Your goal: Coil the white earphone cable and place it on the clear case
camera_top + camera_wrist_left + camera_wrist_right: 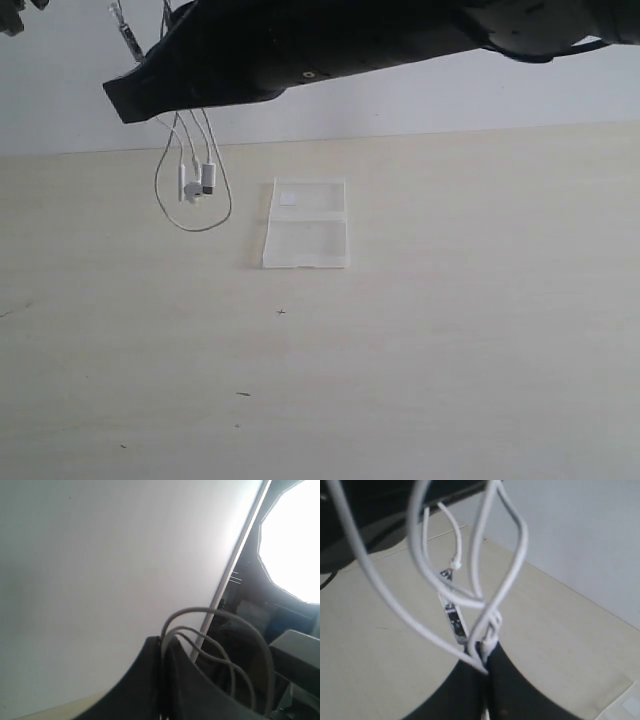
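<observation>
A pale wood-grain surface (450, 350) fills most of the exterior view and meets a plain white wall (450, 100) behind it. A few small dark specks mark the surface.

A dark, blurred arm (300, 45) crosses the top of that view. Its outline is too soft there to tell the fingers apart, and the other arm is cut off at the corner. In the left wrist view, dim shapes and a bright opening (295, 535) beside the white wall are hard to make out.

The left fingers (145, 680) are pressed together, with loops of wire rising from the seam between them. The right fingers (465, 695) are likewise closed, pinching the white earphone cable (207, 178). Its loops and inline remote (455, 622) dangle just beyond the tips. In the exterior view the cable hangs in the air under the arm, well above the surface.

The clear case (305, 240) lies flat and open on the surface, apart from the hanging loops. A small white label (288, 198) sits near one corner, and its contents cannot be told.
</observation>
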`<state>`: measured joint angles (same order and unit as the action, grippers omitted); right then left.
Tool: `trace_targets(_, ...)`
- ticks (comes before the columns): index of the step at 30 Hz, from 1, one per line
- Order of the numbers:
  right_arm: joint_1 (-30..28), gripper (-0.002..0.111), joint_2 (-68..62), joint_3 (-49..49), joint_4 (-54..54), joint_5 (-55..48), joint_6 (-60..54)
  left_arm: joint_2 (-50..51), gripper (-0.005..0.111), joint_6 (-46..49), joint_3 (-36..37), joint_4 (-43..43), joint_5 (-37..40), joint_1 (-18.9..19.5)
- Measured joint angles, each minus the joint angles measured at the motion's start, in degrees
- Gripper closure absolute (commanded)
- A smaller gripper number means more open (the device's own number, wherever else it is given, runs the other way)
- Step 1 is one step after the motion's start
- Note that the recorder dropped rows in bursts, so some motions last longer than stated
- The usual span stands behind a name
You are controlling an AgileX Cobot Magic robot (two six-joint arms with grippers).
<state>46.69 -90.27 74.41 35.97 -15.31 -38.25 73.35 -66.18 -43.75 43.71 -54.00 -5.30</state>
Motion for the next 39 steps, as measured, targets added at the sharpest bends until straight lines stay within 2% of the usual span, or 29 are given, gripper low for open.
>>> trace_targets(5,0.0,0.105,0.0,0.0,5.8,0.3,-6.1,0.0,0.107,-0.1,0.0,1.3,1.7,0.0)
trace_targets(14,0.0,0.068,-1.1,0.0,8.3,-1.3,-7.2,0.0,0.107,-0.4,-1.2,1.3,1.8,0.0)
trace_targets(23,0.0,0.049,-1.7,0.0,10.4,-1.4,-9.5,0.0,0.107,-0.6,-1.3,1.3,1.8,0.0)
trace_targets(26,0.0,0.046,-1.7,0.0,11.0,-1.4,-9.7,0.0,0.107,-0.9,-1.3,1.3,1.8,0.0)
trace_targets(39,0.0,0.046,-4.4,0.0,14.4,-0.6,-11.2,0.0,0.107,-1.9,-1.3,0.3,0.0,0.0)
